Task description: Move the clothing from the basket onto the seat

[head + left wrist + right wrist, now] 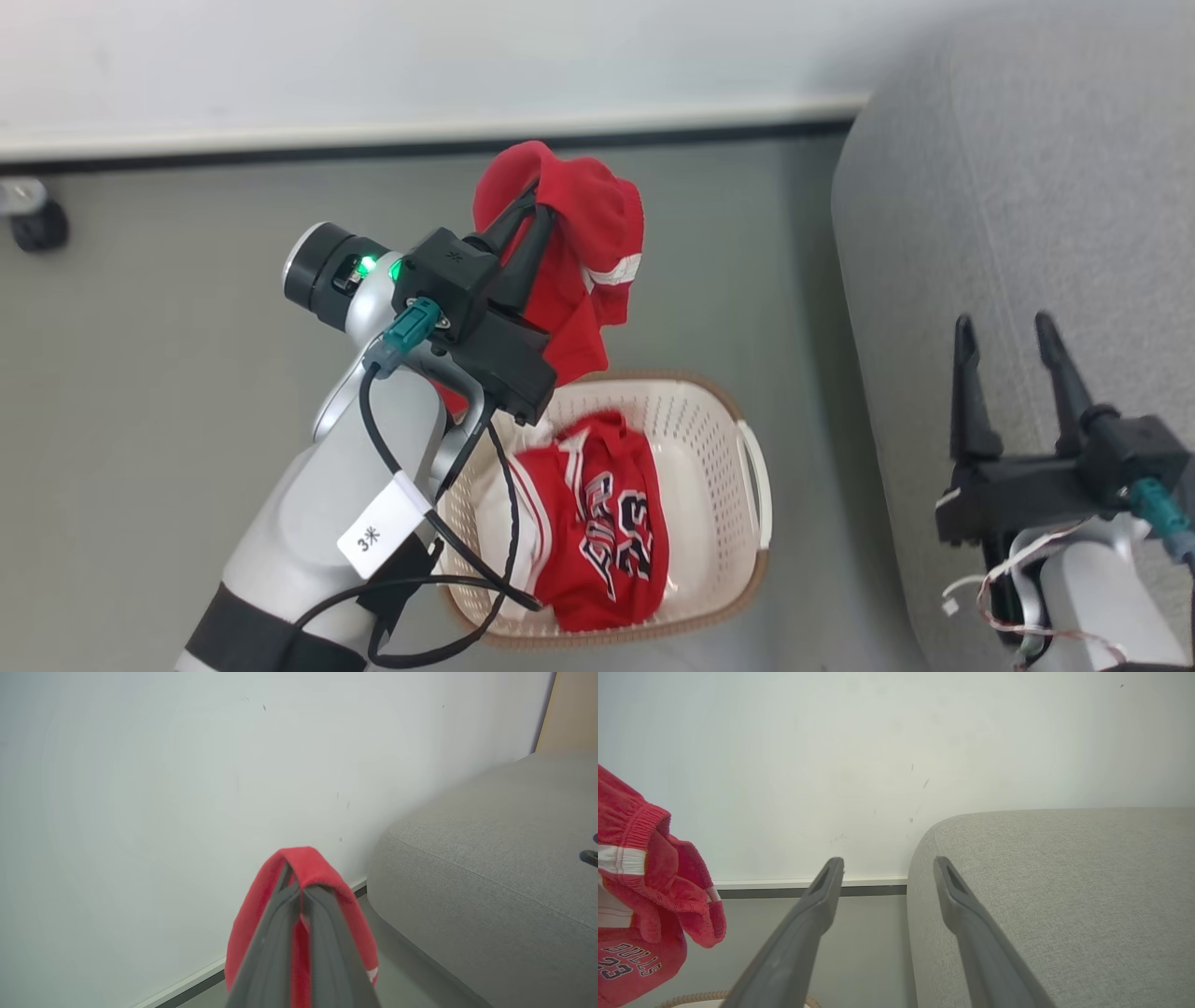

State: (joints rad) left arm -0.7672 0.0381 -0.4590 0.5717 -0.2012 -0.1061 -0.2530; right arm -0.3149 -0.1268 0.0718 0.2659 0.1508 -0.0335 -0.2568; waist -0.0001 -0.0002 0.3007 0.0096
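Note:
A red garment with a white band (579, 252) hangs in the air above the basket (719, 420), pinched at its top fold by my left gripper (537, 198), which is shut on it. Through the left wrist camera the red cloth (308, 868) drapes over the closed fingertips. A red jersey with navy-white lettering (597, 532) lies in the cream basket on the floor. The grey seat (1008, 187) rises at the right. My right gripper (1004, 327) stands open over the seat's edge with nothing between its fingers (822, 891). The hanging garment (654, 872) and the jersey (630, 961) show at the right wrist view's left edge.
A white wall (420, 56) with a dark baseboard runs along the far side. A black caster wheel (37, 224) sits at the far left on the grey floor (168, 308). Open floor lies between basket and seat.

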